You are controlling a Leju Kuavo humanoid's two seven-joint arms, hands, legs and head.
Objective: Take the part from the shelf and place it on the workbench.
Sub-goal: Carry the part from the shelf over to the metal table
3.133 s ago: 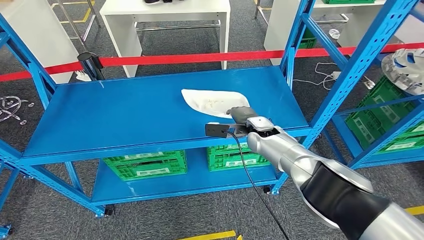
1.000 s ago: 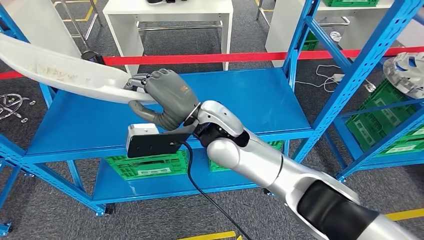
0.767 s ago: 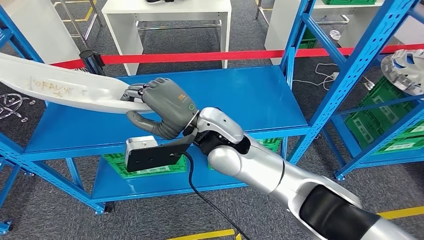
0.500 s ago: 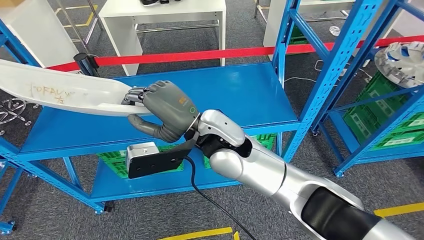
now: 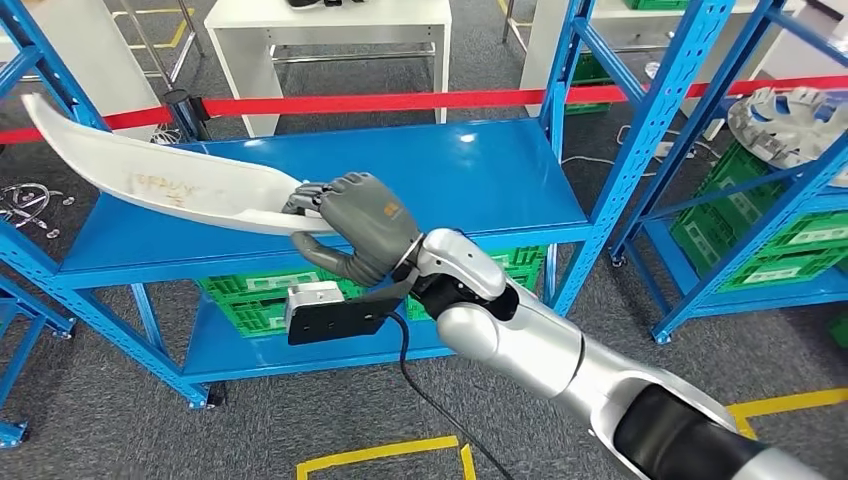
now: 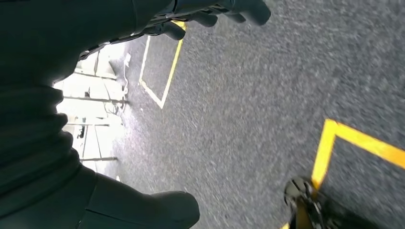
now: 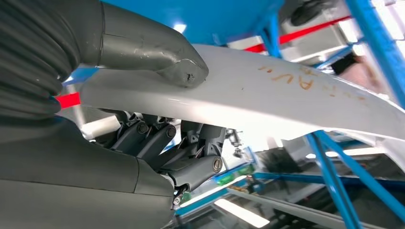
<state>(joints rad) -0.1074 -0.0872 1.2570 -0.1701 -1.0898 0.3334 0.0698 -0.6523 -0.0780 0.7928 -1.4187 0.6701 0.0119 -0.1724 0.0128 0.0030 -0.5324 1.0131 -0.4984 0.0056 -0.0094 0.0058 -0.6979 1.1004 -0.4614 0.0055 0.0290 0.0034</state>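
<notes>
White plastic panel (image 5: pixel 170 190), long, curved and tapering to a point, was held in the air above the top board of the blue steel shelf (image 5: pixel 470 170), clear of it and slanting up toward the shelf's left upright. My right hand (image 5: pixel 355 225) gripped it at the broad end: in the right wrist view the thumb (image 7: pixel 153 52) pressed on one face of the panel (image 7: pixel 286 105) and the darker fingers (image 7: pixel 167 143) curled under the other. My left hand (image 6: pixel 157 19) hung over grey carpet marked with yellow tape; its fingers looked open and empty, though I could not tell its state for certain.

I judged the part was off the shelf and the carry to the workbench was what remained. Gripped at one end, the long panel would lever against my thumb, so I wanted a firm hold, a slow turn, and the far tip kept clear of the blue uprights.

Orange handwriting ran along the panel; I made out something like "AV" but could not read the whole. Beyond the shelf stretched a red barrier tape (image 5: pixel 380 101).
</notes>
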